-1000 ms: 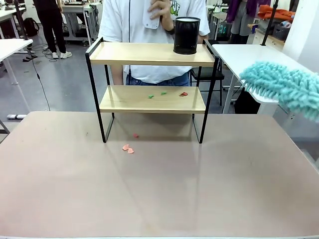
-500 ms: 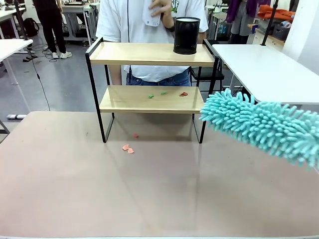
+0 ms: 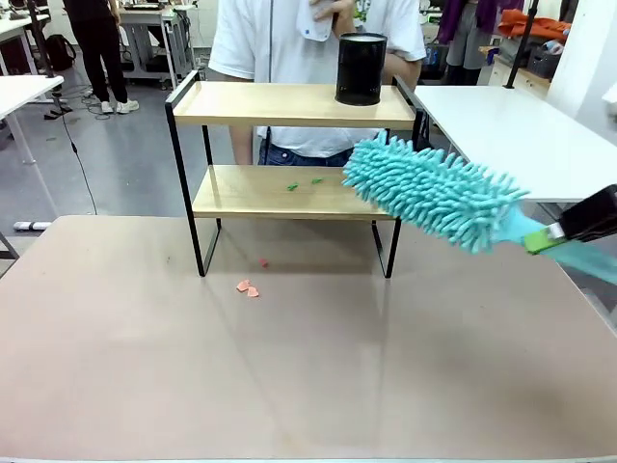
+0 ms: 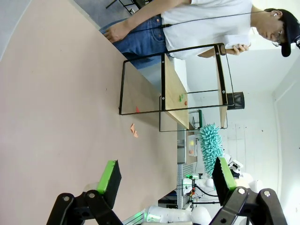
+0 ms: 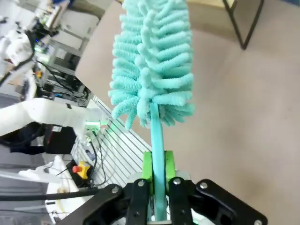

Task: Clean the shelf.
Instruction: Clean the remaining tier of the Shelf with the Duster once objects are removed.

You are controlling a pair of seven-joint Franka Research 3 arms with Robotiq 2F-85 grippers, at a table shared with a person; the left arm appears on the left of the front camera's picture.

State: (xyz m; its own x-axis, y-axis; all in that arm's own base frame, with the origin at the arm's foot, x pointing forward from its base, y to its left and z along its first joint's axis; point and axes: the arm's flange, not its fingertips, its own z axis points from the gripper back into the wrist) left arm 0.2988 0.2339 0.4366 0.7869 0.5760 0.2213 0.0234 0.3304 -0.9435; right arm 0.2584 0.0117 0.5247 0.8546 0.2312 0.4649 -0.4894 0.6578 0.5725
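Shelf [image 3: 289, 106] is set at the far middle of the tabletop [image 3: 289, 386], with a person [image 3: 289, 48] standing just behind it. A teal duster [image 3: 424, 193] is gripped by its handle between the closed fingers of the right gripper [image 5: 158, 168], and its fluffy head is held across the right end of the lower board, near the black frame post (whether it touches the wood cannot be told). The left gripper [image 4: 166, 176] is held back over the near tabletop with its fingers spread wide and nothing between them.

Trouble is most likely to be caused by the frame: the head could be snagged on the right post, and the light shelf might then be shoved toward the person. A black mesh cup [image 3: 361, 68] is placed on the top board directly above the duster, so it could be toppled by an upward sweep. Green scraps [image 3: 316, 179] lying on the lower board could be flung off the far edge if swept too hard. Pink scraps [image 3: 249, 287] are scattered on the tabletop under the shelf and just in front of it.
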